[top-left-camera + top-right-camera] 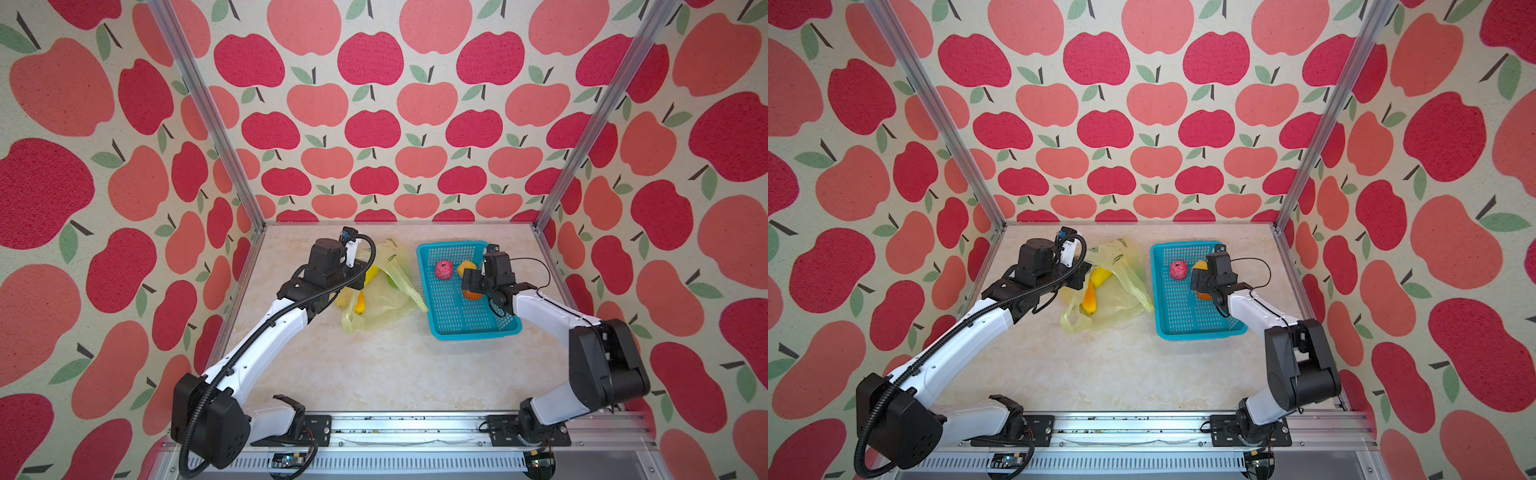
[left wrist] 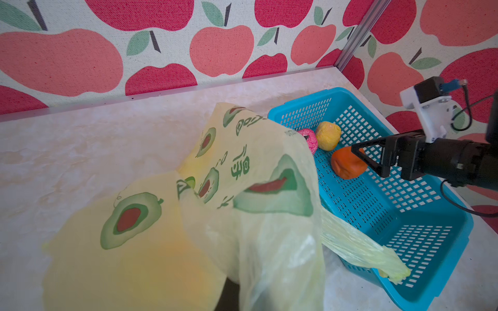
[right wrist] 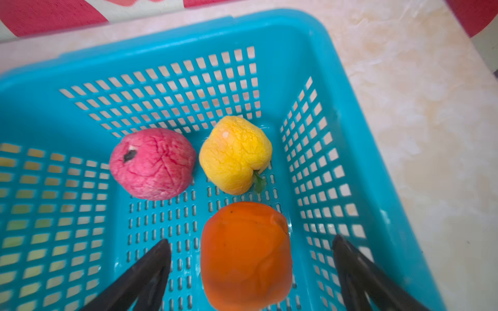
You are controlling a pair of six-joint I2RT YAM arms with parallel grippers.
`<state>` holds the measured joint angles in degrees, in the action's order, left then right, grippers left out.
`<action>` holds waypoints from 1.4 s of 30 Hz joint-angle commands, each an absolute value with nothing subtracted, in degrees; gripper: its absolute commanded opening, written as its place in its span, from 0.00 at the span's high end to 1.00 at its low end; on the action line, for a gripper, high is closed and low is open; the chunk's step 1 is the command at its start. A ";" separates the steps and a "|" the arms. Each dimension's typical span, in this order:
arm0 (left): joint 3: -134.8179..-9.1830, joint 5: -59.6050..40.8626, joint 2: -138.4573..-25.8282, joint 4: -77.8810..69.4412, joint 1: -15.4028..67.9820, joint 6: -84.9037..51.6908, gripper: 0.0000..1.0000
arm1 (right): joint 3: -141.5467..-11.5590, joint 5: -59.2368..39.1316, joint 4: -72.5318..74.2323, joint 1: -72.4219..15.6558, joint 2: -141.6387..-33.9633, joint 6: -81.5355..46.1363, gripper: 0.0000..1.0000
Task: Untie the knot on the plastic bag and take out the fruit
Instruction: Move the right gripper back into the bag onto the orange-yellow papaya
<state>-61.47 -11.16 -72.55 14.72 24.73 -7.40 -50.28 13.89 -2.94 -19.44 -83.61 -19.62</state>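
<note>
Holding pink fruit [image 3: 152, 164], yellow fruit [image 3: 234, 154] and orange fruit [image 3: 245, 255], turquoise basket [image 3: 161, 35] sits on bench [image 1: 374, 374] just beside untied plastic bag [image 1: 386, 303], bagged fruit [image 1: 1090, 301] left inside; right tool [image 3: 252, 243] gapes wide over basket, left tool [image 1: 360, 281] pinches bag.

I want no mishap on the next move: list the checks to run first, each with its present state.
1. The right gripper is open, fingers clear of the round orange fruit: ok.
2. Orange fruit resting in the turquoise perforated plastic basket: ok.
3. The translucent yellow-green plastic bag emptied: not ok; a yellow piece and an elongated orange piece show inside.
4. Bag's handle loops lying apart, unknotted: ok.
5. The left gripper is shut; holding the bag: cannot tell, fingers hidden.
</note>
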 commanded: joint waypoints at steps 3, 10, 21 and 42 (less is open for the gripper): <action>-62.59 -10.87 -74.25 15.36 24.26 -5.95 1.00 | -47.11 14.59 -8.53 -25.50 -66.77 -18.55 0.05; -62.50 -11.44 -75.12 14.94 23.76 -6.55 1.00 | -46.04 14.29 -3.58 -49.31 -52.71 -11.48 0.23; -63.16 -12.19 -74.39 15.02 24.08 -7.43 1.00 | -50.72 18.58 10.37 -70.40 -77.05 -9.15 0.38; -62.75 -11.92 -72.49 14.99 25.13 -7.40 1.00 | -75.15 5.52 16.29 -57.02 -118.76 -26.81 0.25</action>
<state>-61.47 -11.44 -74.06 14.74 24.69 -7.64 -71.40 9.02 16.64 -57.36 -116.27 -23.38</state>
